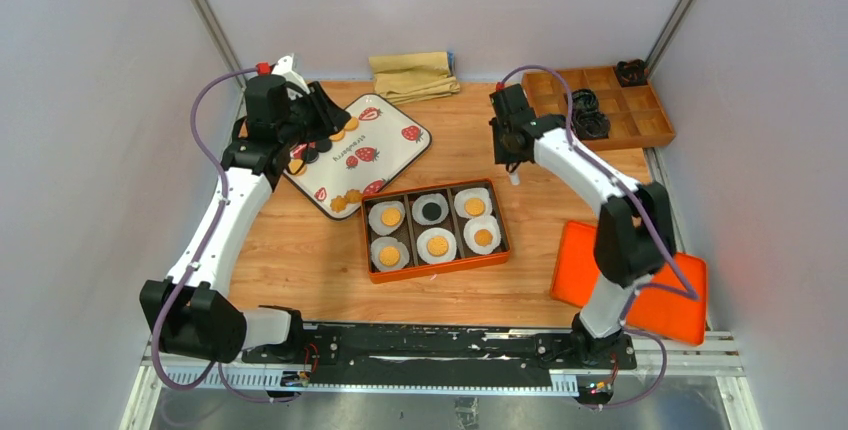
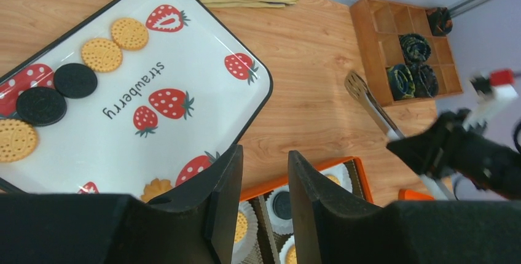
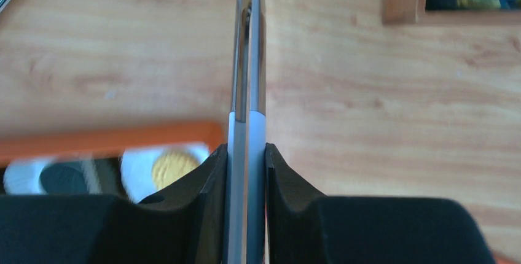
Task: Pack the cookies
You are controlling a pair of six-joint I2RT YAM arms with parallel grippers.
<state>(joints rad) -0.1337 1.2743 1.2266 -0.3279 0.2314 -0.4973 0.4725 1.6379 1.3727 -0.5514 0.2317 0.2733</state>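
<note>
Golden cookies (image 2: 101, 54) and black cookies (image 2: 40, 105) lie along the left side of the strawberry-print plate (image 2: 203, 37). A scalloped one (image 2: 156, 187) sits near the plate's lower edge. My left gripper (image 2: 265, 169) hovers over the plate's far left edge, open, with nothing between its fingers. The orange box (image 1: 500, 212) holds six white paper cups, five with a golden cookie (image 1: 437, 245) and one with a black cookie (image 1: 431, 210). My right gripper (image 3: 247, 153) is shut on metal tongs (image 3: 247, 61), whose arms are squeezed together over the wood beside the box.
A folded tan cloth (image 1: 412, 75) lies at the back. A wooden compartment tray (image 1: 640, 120) with dark coiled items stands at the back right. An orange lid (image 1: 580, 260) lies at the front right under the right arm.
</note>
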